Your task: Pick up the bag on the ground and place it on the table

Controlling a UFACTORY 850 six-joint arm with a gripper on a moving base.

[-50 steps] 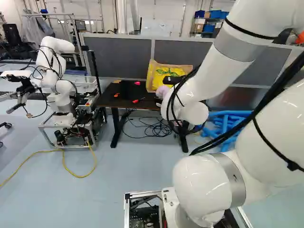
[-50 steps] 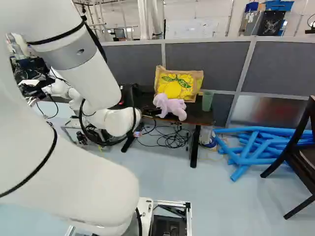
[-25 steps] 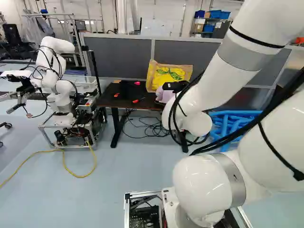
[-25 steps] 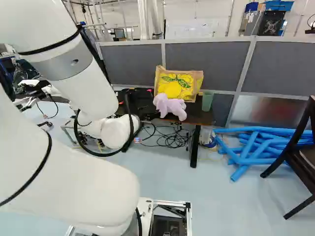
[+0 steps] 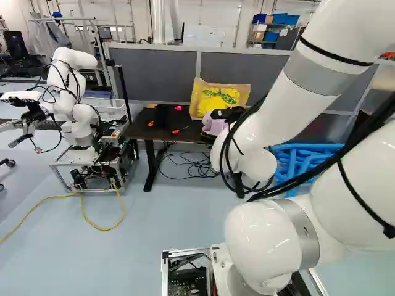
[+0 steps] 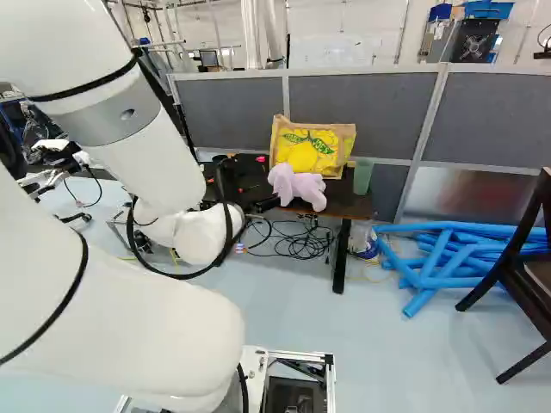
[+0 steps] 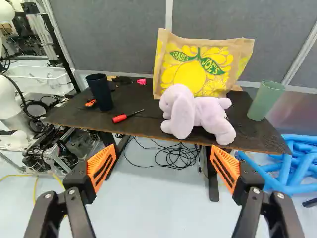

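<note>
Fingers, black with orange pads (image 6: 265,205), stand wide apart, with nothing between the pads. Brown paper bag with yellow lemon print (image 7: 190,75) stands upright on the dark rectangular bench (image 7: 74,115), directly behind the lilac plush animal (image 7: 205,111) and ahead of the fingers.

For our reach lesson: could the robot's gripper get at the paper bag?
Probably, from above: the gripper is open, the paper bag uncovered on top; a plush rabbit blocks its lower front.

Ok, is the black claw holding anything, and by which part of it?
Nothing is held: the black, orange-padded claw stands wide open, with nothing in its grip.
</note>
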